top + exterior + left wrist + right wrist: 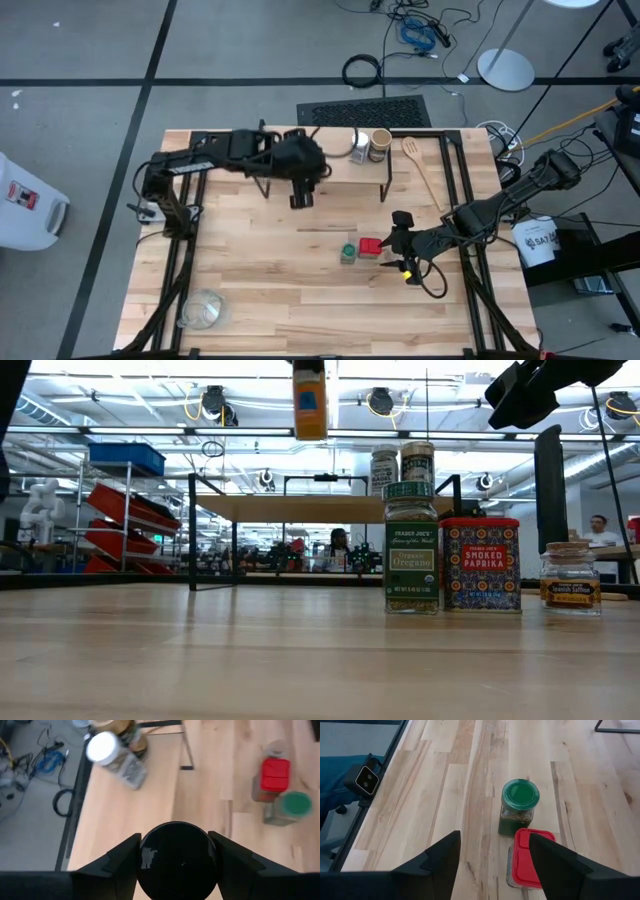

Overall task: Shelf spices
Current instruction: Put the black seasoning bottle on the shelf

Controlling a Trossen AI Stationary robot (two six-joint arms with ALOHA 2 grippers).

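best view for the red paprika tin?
Low view: the red tin stands side-on beside the oregano jar, label readable. The high view shows a small red square; both wrist views show mostly its lid.

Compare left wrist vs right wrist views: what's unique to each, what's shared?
Left wrist only: a black-lidded jar held between the left gripper's jaws, plus two jars on the shelf, the white-lidded jar nearer. Right wrist only: the right gripper, open and empty. Both: the green-lidded jar beside the red tin.
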